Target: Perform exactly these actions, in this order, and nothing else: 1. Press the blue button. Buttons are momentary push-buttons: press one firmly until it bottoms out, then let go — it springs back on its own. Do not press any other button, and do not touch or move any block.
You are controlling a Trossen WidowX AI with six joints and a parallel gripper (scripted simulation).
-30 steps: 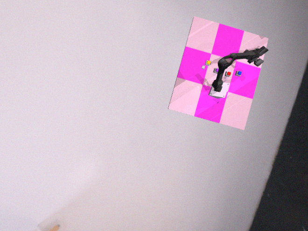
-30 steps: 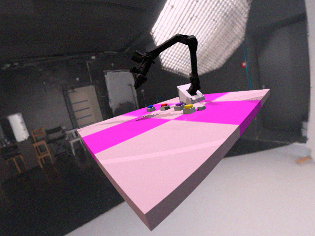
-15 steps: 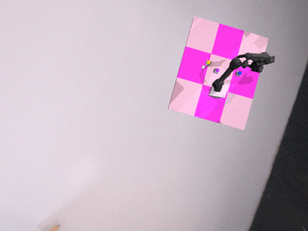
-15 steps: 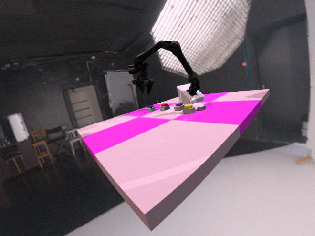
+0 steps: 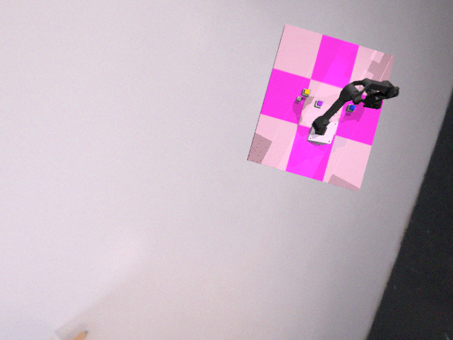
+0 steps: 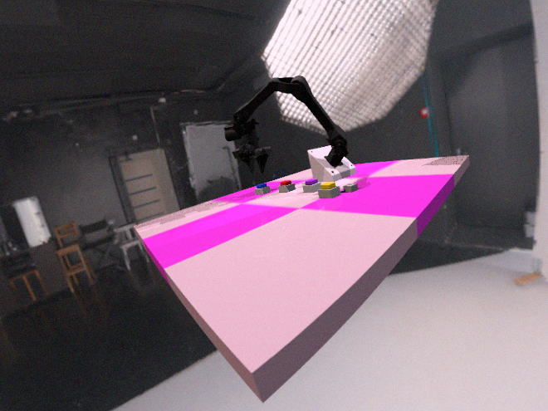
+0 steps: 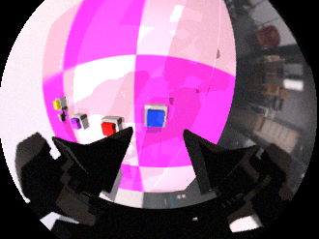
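The blue button [image 5: 352, 107] [image 6: 261, 186] [image 7: 155, 118] sits on a grey housing on a magenta square, its cap raised. My gripper [image 6: 256, 171] [image 7: 158, 131] is open and empty, pointing down. It hangs above the table near the blue button, with a gap below the fingertips in the exterior view. In the wrist view the blue button shows between and just beyond the fingertips. In the top view the fingertips are hidden under the wrist.
A red button [image 6: 286, 183] [image 7: 108, 129] is beside the blue one. A purple button [image 5: 319, 103] [image 6: 310, 182] and a yellow button [image 5: 306, 91] [image 6: 327, 185] stand farther off. A small grey block [image 5: 298, 99] [image 6: 350, 188] lies near the yellow button. The arm rises from a white base [image 5: 320, 139].
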